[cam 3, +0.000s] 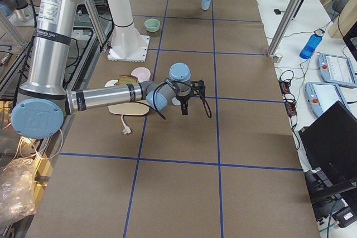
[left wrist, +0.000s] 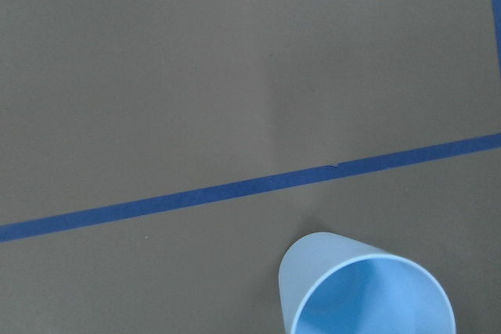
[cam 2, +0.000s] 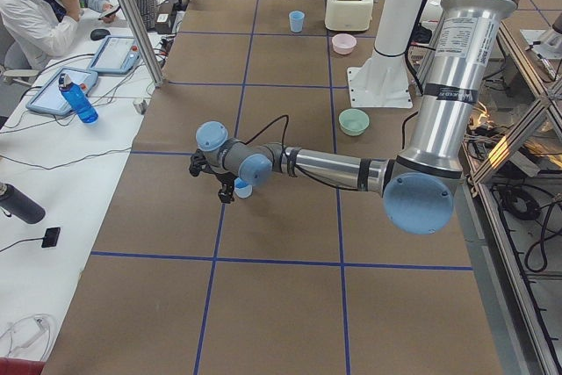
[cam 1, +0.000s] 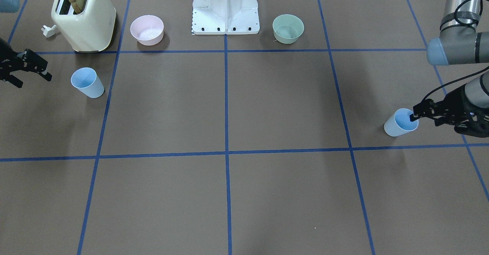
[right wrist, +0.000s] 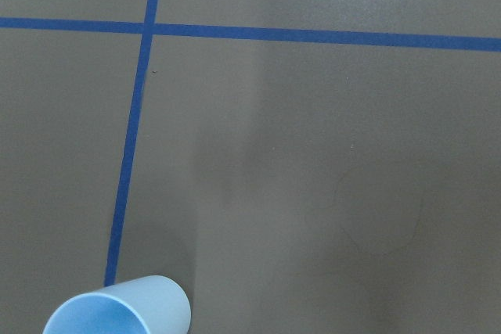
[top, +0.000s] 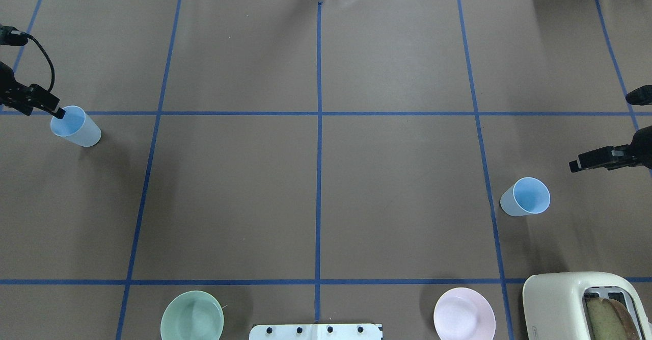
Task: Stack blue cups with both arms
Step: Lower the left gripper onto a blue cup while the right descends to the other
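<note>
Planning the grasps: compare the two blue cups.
The left cup has the left gripper at its rim; the right cup stands clear of the right gripper. The right cup sits near the toaster; the left cup is across the table from it. Both are upright, empty and pale blue.

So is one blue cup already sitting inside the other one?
No, one blue cup stands near the overhead view's left edge and the other blue cup far off on the right.

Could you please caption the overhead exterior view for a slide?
Left claw at the rim of the left blue cup, right claw short of the right blue cup; cups unstacked.
</note>
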### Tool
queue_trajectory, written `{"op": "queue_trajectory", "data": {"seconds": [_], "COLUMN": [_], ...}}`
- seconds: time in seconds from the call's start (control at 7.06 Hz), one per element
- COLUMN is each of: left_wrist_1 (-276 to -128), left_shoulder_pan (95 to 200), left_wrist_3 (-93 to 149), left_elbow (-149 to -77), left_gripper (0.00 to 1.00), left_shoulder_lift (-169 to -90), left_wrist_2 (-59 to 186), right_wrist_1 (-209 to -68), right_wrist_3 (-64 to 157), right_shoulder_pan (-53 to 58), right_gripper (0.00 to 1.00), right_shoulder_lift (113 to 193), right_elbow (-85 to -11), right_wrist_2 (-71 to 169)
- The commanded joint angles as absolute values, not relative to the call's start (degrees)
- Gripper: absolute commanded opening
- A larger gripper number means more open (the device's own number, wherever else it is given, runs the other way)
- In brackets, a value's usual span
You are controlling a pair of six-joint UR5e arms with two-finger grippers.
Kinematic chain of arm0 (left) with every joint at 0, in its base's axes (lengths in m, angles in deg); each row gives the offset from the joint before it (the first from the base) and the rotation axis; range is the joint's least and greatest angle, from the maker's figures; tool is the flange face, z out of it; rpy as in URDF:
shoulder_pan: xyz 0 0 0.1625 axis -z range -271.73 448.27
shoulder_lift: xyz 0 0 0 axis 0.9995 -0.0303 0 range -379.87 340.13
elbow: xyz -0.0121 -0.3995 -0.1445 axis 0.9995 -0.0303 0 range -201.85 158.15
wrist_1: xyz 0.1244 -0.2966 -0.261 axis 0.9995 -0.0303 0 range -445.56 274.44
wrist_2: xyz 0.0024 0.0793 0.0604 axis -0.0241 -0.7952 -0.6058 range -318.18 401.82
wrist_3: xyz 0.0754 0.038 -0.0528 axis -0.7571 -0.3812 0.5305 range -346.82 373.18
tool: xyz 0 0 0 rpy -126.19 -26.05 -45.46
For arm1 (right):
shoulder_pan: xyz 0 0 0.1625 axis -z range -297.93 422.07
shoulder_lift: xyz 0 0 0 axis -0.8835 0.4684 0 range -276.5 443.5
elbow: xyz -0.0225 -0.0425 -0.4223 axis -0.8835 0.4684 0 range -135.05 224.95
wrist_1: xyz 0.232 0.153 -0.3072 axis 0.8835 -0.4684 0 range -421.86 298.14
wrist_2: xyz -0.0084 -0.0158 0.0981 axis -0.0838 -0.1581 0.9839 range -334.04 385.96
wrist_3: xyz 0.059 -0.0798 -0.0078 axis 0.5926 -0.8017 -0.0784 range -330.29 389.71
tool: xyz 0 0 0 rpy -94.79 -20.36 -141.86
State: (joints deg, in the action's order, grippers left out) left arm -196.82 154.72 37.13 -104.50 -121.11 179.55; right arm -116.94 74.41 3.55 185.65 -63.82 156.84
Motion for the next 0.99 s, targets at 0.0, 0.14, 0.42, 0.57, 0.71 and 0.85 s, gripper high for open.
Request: {"op": "queue_trajectory", "data": {"seconds": [0.0, 0.14, 0.42, 0.57, 0.71, 0.85], "left_wrist_1": [-199.38, -199.38, -199.38, -199.38, -199.38, -199.38], "left_shoulder_pan": [153.04, 152.78, 152.78, 152.78, 152.78, 152.78], "left_wrist_3": [39.02, 39.20, 39.29, 39.29, 39.37, 39.55], "left_elbow": [-102.89, -102.89, -103.06, -103.24, -103.33, -103.76], "left_gripper": [0.82, 0.77, 0.45, 0.14, 0.00, 0.00], "left_shoulder_lift": [-121.65, -121.65, -121.56, -121.48, -121.48, -121.56], "left_wrist_2": [179.54, 179.54, 179.63, 179.63, 179.80, 179.89], "right_wrist_1": [-116.88, -116.88, -116.88, -116.88, -116.88, -116.88], "right_wrist_3": [75.59, 75.59, 78.64, 79.28, 79.28, 79.54], "right_shoulder_pan": [4.94, 6.16, 8.62, 9.85, 10.47, 10.74], "right_gripper": [1.00, 1.00, 1.00, 1.00, 1.00, 1.00], "right_shoulder_lift": [185.63, 185.63, 185.54, 185.54, 185.54, 184.75], "right_elbow": [-64.38, -64.38, -65.17, -65.61, -65.53, -65.53], "right_wrist_2": [155.96, 155.17, 153.59, 152.97, 152.27, 152.18]}}
